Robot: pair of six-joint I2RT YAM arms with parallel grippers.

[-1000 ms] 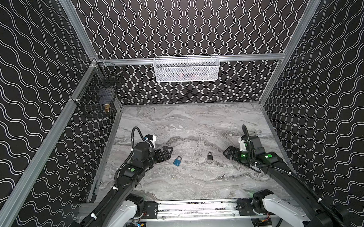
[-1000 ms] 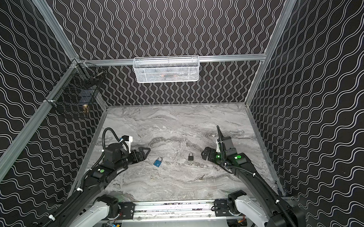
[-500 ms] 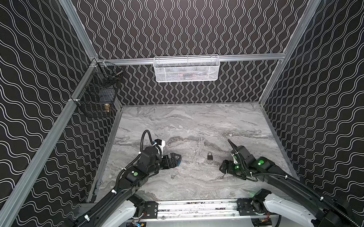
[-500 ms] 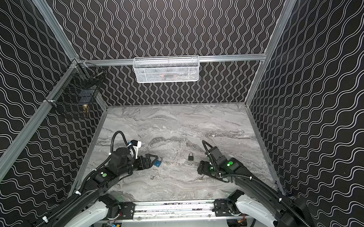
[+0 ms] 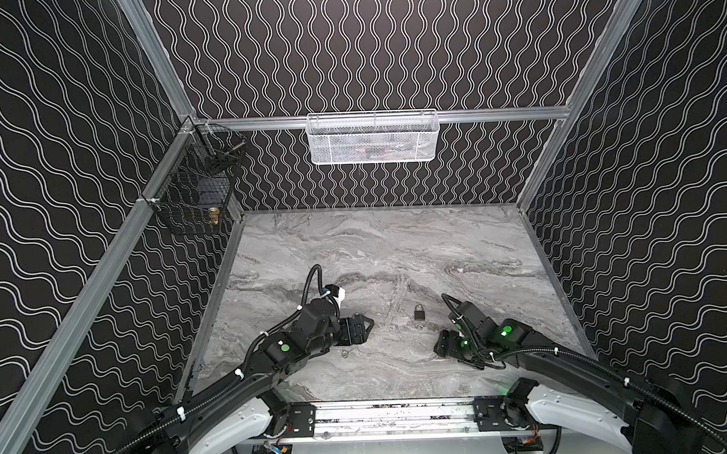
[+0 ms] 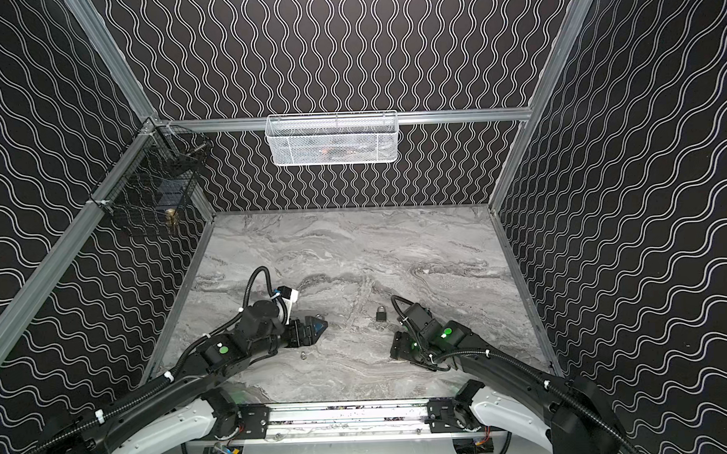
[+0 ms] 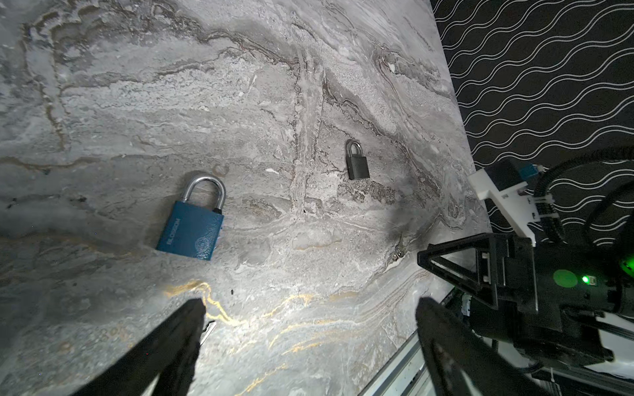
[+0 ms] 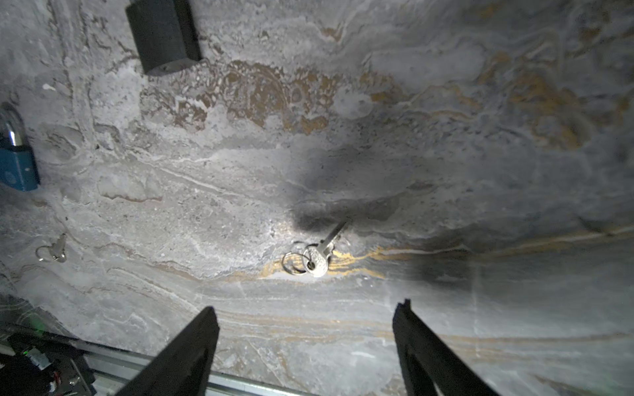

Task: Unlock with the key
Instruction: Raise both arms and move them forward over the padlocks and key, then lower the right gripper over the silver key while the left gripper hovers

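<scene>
The left arm (image 5: pixel 230 386) and right arm (image 5: pixel 587 363) are matte black with white base shells (image 5: pixel 568 412). Ribbed cables (image 7: pixel 553 216) (cinched by white zip ties (image 5: pixel 238 373)) run along them; green dots (image 5: pixel 283 347) mark the joints.

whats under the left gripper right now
The blue padlock lies flat on the marble table beneath the open left gripper, untouched, shown in the left wrist view. In both top views the gripper partly hides it.

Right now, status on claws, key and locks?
Left claw open at blue padlock, not touching. Right claw open above key, not gripped. Black padlock, second key lie apart. Nothing between claw and key.
</scene>
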